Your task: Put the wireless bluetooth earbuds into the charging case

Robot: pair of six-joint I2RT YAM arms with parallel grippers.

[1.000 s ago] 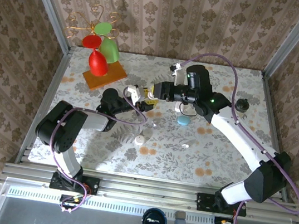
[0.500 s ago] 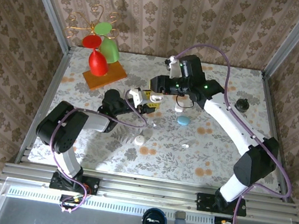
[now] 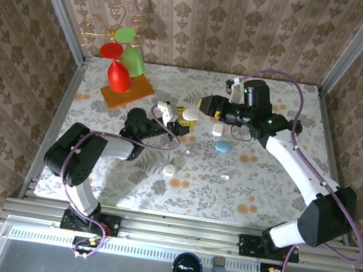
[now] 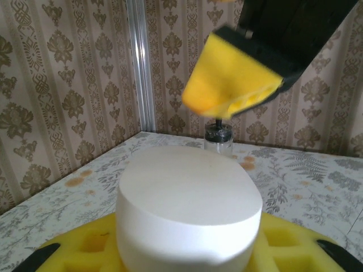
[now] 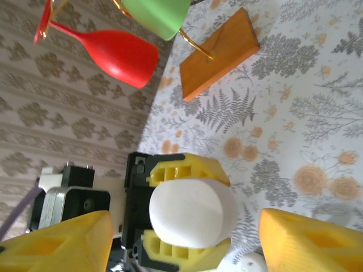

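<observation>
Held case (image 3: 189, 115) in left gripper (image 3: 184, 118); right gripper (image 3: 204, 104) just right of it; second case (image 3: 221, 146) on table (image 3: 262, 189), front-right; glass stand (image 3: 125, 90) back-left.

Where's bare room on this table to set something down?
Bare cloth: the near strip along the front rail, and the back strip between the wooden stand and the right hand. Crowded mid-table: left hand holding the white case, blue case.

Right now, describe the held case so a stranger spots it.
From the wooden stand with red and green glasses, look right to the left gripper. Between its yellow pads sits the white case; the blue case lies loose on the table.
</observation>
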